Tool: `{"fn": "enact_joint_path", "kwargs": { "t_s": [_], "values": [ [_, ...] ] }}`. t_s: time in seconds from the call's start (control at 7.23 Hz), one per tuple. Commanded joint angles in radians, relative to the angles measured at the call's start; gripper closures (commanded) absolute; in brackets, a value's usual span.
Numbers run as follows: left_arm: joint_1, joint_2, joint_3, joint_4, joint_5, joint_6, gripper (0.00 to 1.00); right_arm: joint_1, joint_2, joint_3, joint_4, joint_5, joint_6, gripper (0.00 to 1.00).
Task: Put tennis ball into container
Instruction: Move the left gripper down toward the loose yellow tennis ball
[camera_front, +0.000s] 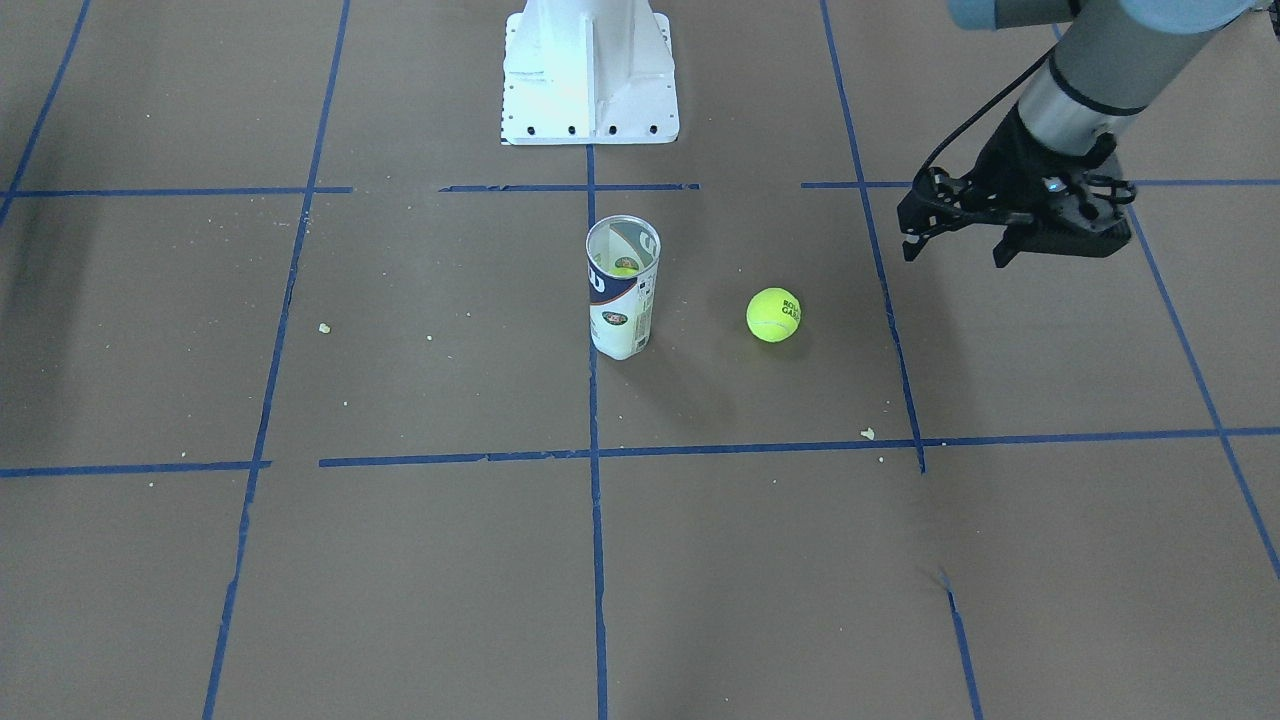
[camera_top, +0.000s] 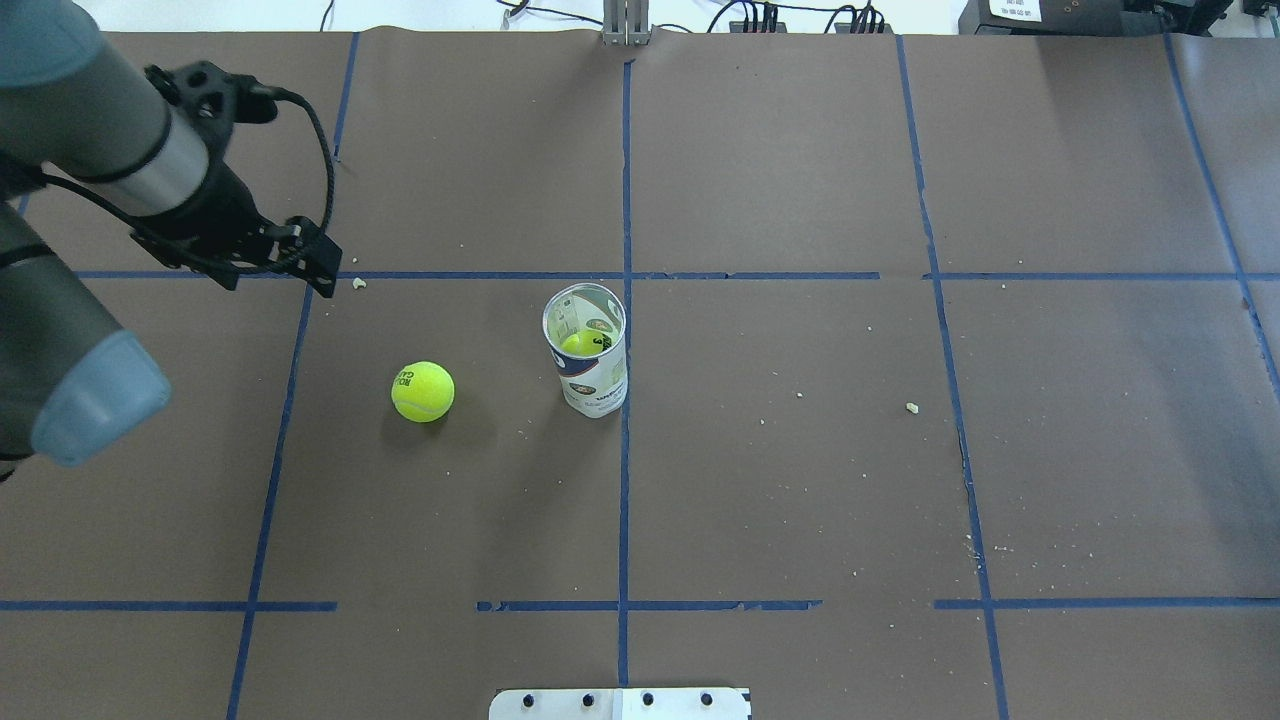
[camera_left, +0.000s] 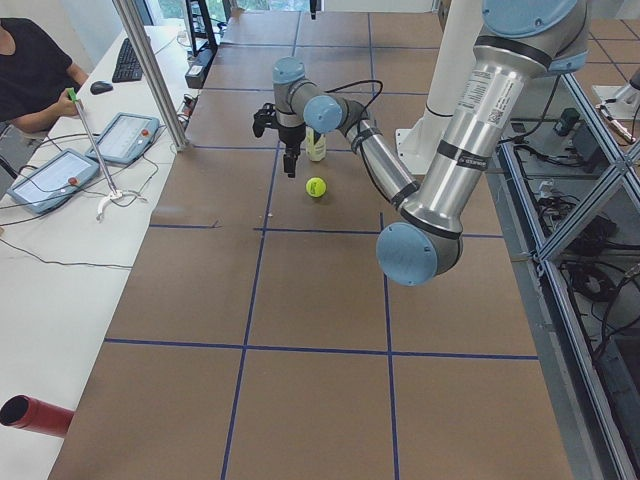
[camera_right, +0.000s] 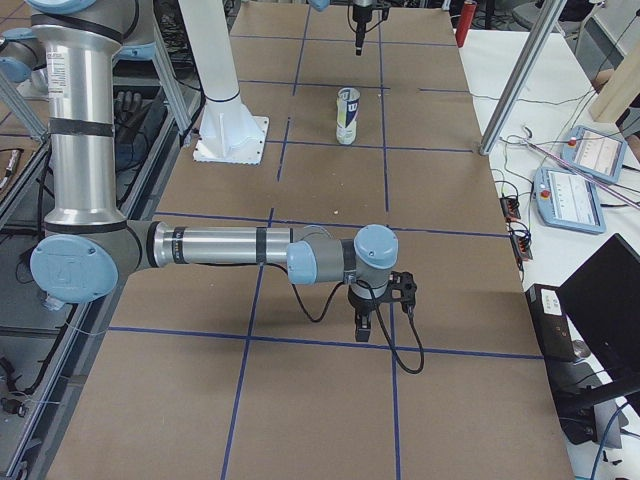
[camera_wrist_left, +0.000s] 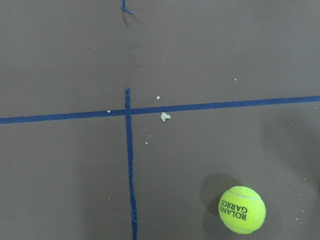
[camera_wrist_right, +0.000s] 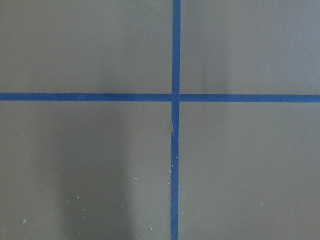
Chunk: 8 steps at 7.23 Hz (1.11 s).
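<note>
My left hand (camera_front: 955, 252) hangs released above the bench (camera_front: 400, 560), apart from the tennis ball (camera_front: 773, 315), which lies near the upright container (camera_front: 622, 300). My right hand's (camera_right: 362, 330) grip I cannot tell.

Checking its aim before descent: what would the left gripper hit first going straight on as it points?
Probably bare table. The left gripper points straight down, close to a tape crossing; the ball lies off to its side, out of that line. The exact spot is hard to judge.
</note>
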Motion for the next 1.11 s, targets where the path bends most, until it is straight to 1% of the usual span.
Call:
{"fn": "enact_joint_path", "kwargs": {
  "t_s": [0.0, 0.14, 0.28, 0.55, 0.97],
  "values": [
    [0.136, -0.005, 0.081, -0.152, 0.080, -0.222, 0.00, 0.000, 0.000, 0.000, 0.000, 0.000, 0.000, 0.00],
    [0.151, -0.002, 0.140, -0.255, 0.084, -0.295, 0.00, 0.000, 0.000, 0.000, 0.000, 0.000, 0.000, 0.00],
    [0.171, -0.002, 0.177, -0.293, 0.105, -0.314, 0.00, 0.000, 0.000, 0.000, 0.000, 0.000, 0.000, 0.00],
    [0.205, -0.008, 0.210, -0.317, 0.124, -0.336, 0.00, -0.001, 0.000, 0.000, 0.000, 0.000, 0.000, 0.00],
    [0.245, -0.002, 0.268, -0.405, 0.125, -0.355, 0.00, 0.000, 0.000, 0.000, 0.000, 0.000, 0.000, 0.00]
  ]
}}
